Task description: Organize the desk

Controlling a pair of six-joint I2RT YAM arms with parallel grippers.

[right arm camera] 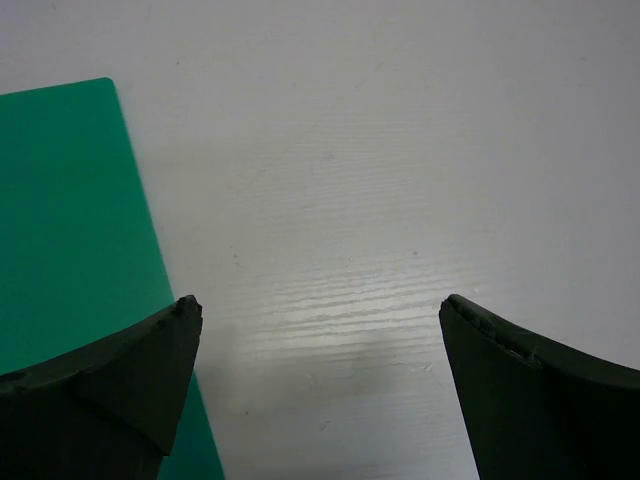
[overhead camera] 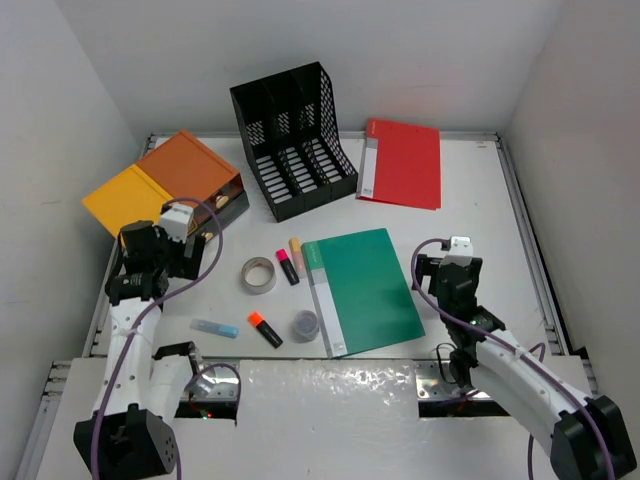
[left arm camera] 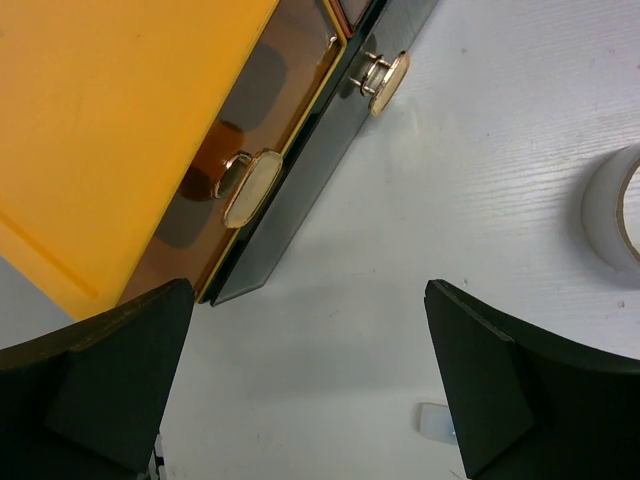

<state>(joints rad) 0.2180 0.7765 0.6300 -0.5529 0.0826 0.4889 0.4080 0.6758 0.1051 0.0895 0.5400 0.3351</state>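
The white desk [overhead camera: 470, 240] holds scattered stationery. My left gripper [overhead camera: 178, 262] is open and empty, hovering just in front of the orange-yellow drawer box [overhead camera: 165, 185]. In the left wrist view, the gripper [left arm camera: 310, 380] is over bare desk, with the box [left arm camera: 120, 130] and its gold handles [left arm camera: 250, 188] ahead. My right gripper [overhead camera: 438, 270] is open and empty, just right of the green folder [overhead camera: 362, 290]. In the right wrist view, the gripper [right arm camera: 320, 390] is over bare desk, with the folder's edge [right arm camera: 70, 220] at the left.
A black mesh file rack [overhead camera: 295, 140] and a red folder [overhead camera: 402, 163] lie at the back. A tape roll [overhead camera: 258, 275], pink [overhead camera: 287, 266], peach [overhead camera: 297, 250] and orange [overhead camera: 265, 329] highlighters, a blue stick [overhead camera: 215, 327] and a small round container [overhead camera: 305, 325] lie mid-desk.
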